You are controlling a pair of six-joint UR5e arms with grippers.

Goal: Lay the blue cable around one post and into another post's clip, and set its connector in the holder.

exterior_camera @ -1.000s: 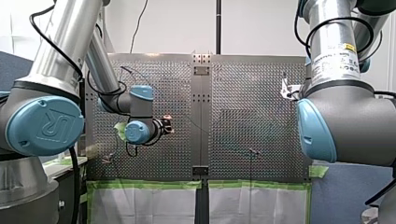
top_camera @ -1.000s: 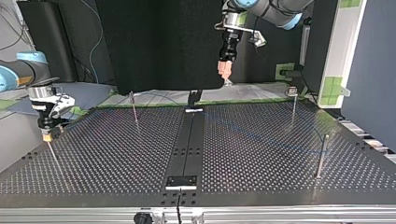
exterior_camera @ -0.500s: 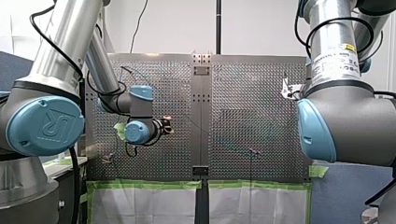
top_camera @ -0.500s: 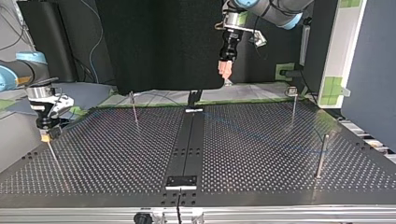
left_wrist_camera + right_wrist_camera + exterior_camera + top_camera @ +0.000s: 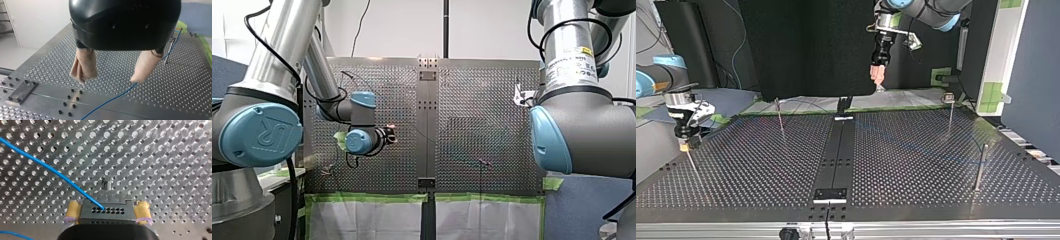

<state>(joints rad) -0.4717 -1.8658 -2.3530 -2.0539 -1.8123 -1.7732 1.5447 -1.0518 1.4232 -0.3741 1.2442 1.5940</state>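
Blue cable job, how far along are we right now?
Done: the blue cable already runs to a far post; whether it is clipped there is unclear. In hand: my right claw grips the connector close above the perforated table; my left claw hangs open, raised. Left: seating the connector in its holder, which I cannot pick out.

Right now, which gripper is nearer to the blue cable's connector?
Right. My right gripper holds the connector between its yellow pads; my left gripper hangs open, raised, far off toward the top view's middle.
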